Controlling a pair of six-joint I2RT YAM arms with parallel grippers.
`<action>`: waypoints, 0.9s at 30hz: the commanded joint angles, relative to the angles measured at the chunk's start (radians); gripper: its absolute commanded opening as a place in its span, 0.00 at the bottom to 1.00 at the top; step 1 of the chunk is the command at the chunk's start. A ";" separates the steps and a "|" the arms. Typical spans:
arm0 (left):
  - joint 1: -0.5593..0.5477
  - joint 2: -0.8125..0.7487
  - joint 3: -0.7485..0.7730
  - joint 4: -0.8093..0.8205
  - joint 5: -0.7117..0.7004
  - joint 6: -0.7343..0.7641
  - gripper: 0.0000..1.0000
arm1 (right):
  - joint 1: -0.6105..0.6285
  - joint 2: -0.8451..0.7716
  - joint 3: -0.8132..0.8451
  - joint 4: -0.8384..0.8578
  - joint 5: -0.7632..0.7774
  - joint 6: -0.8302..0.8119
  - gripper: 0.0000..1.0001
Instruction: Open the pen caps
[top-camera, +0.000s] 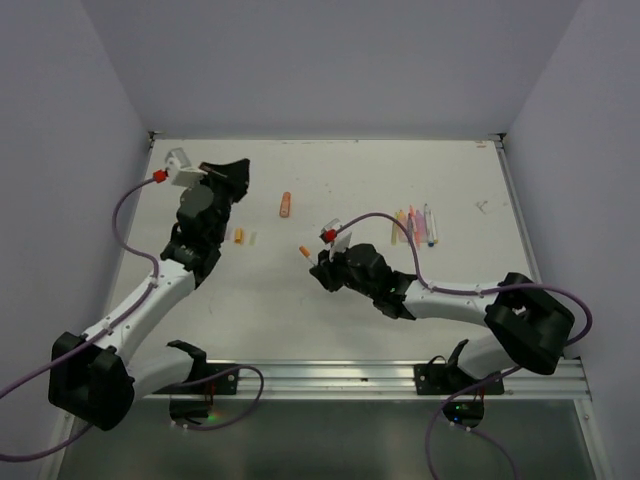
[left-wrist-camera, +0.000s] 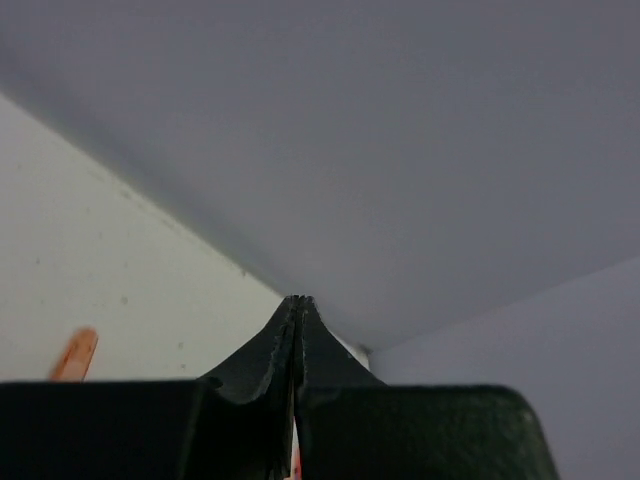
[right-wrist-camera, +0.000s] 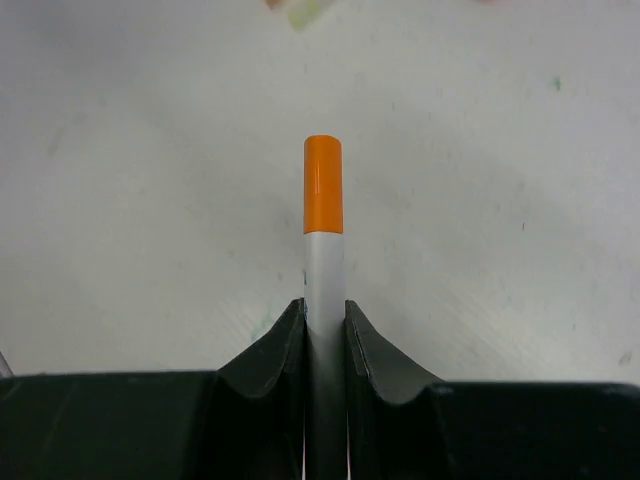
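My right gripper (right-wrist-camera: 325, 305) is shut on a slim white pen (right-wrist-camera: 324, 265). The pen's orange cap (right-wrist-camera: 323, 185) is on and sticks out past the fingertips, low over the table. In the top view this gripper (top-camera: 320, 264) is at mid-table with the orange cap (top-camera: 305, 251) pointing up-left. My left gripper (top-camera: 238, 174) is raised at the back left with its jaws pressed together (left-wrist-camera: 298, 302) and nothing visibly held. An orange pen (top-camera: 286, 204) lies between the arms; it also shows in the left wrist view (left-wrist-camera: 76, 354).
A row of several pens (top-camera: 416, 226) lies at the right back. A small orange piece (top-camera: 238, 236) and a pale piece (top-camera: 252, 238) lie below the left gripper. Grey walls close the table's back and sides; a metal rail (top-camera: 330, 378) runs along the near edge.
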 joint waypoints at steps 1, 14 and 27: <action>0.050 -0.064 0.085 0.176 -0.215 -0.001 0.00 | 0.005 -0.003 -0.037 -0.130 -0.008 -0.021 0.00; 0.067 -0.003 0.128 -0.080 0.294 0.159 0.57 | 0.005 -0.117 -0.024 -0.113 0.054 0.010 0.00; -0.094 0.000 -0.046 -0.126 0.460 0.096 0.71 | 0.007 -0.134 0.058 -0.024 0.135 0.017 0.00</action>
